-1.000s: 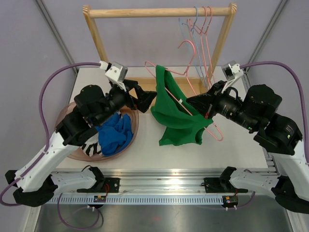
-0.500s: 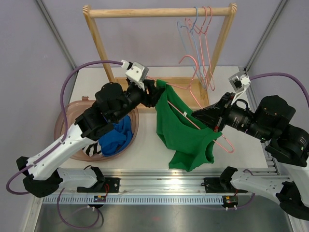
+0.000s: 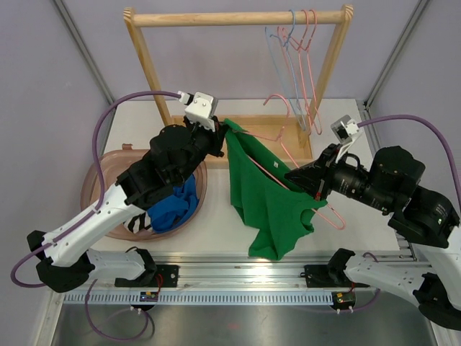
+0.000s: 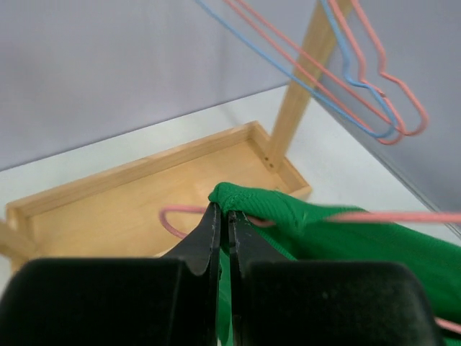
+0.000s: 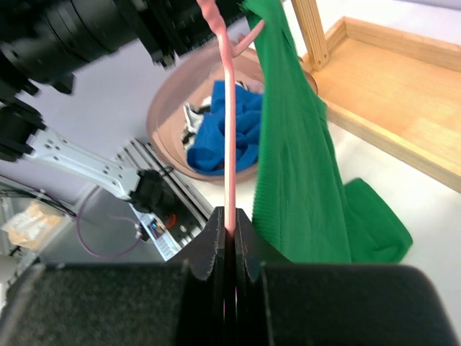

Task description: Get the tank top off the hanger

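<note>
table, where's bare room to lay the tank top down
Bare strip between the basket and the tank top, and the back left corner beside the rack post. Crowded on the right, under the hanger and right gripper.

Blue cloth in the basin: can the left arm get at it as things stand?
Probably not yet. The left hand is shut on a strap of the green tank top, so it must let go first. Otherwise the blue cloth lies uncovered in the basin below that arm.
</note>
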`<state>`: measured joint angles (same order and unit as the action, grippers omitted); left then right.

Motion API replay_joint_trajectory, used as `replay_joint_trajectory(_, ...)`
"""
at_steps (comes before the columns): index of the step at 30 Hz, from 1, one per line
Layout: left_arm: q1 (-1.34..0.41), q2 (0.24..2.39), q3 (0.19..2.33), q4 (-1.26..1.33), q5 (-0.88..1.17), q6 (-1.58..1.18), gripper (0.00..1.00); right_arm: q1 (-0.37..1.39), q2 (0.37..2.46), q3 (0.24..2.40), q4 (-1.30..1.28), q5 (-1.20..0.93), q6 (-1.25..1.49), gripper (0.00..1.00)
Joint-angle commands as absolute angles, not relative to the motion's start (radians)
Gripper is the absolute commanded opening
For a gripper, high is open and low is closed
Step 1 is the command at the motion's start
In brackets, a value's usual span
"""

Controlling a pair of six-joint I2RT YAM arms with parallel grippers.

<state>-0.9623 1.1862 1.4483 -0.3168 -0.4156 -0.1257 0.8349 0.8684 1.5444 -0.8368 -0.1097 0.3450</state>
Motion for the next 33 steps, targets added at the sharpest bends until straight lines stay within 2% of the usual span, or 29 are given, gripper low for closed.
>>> replay_joint_trajectory(1, -0.953, 1.149, 1.447, -0.323, -0.676, -0.188, 0.00, 0.831, 0.816, 1.497, -0.807, -0.115, 0.295, 0.00)
replay_joint_trajectory(5, -0.887, 1.135, 1.453, -0.414, -0.752, -0.293, 0.00, 0.831, 0.761, 1.462, -0.807, -0.169, 0.276, 0.00)
replay_joint_trajectory(16, -0.689, 1.126, 1.440, -0.600, -0.576, -0.518, 0.00, 0.833, 0.563, 1.344, -0.680, -0.247, 0.207, 0.00)
replay_joint_trajectory(19, -0.689, 1.091, 1.387, -0.475, -0.338, -0.477, 0.00, 0.831, 0.531, 1.252, -0.518, -0.207, 0.195, 0.00)
replay_joint_trajectory(20, -0.689, 1.066, 1.314, -0.418, -0.169, -0.473, 0.00, 0.831, 0.520, 1.214, -0.455, -0.199, 0.192, 0.00)
replay_joint_trajectory(22, -0.695, 1.014, 1.249, -0.272, -0.015, -0.486, 0.00, 0.831, 0.488, 1.090, -0.228, -0.190, 0.172, 0.00)
replay_joint_trajectory(23, -0.702, 1.003, 1.191, -0.231, 0.126, -0.488, 0.00, 0.831, 0.482, 1.050, -0.068, -0.184, 0.172, 0.00)
replay_joint_trajectory(26, -0.785, 0.970, 1.128, -0.129, 0.254, -0.450, 0.00, 0.831, 0.495, 0.933, 0.214, -0.144, 0.169, 0.00)
replay_joint_trajectory(29, -0.897, 0.948, 1.068, -0.104, 0.296, -0.365, 0.00, 0.831, 0.551, 0.878, 0.398, -0.117, 0.158, 0.00)
replay_joint_trajectory(33, -0.962, 0.927, 0.976, -0.034, 0.435, -0.321, 0.00, 0.831, 0.646, 0.803, 0.616, -0.077, 0.153, 0.00)
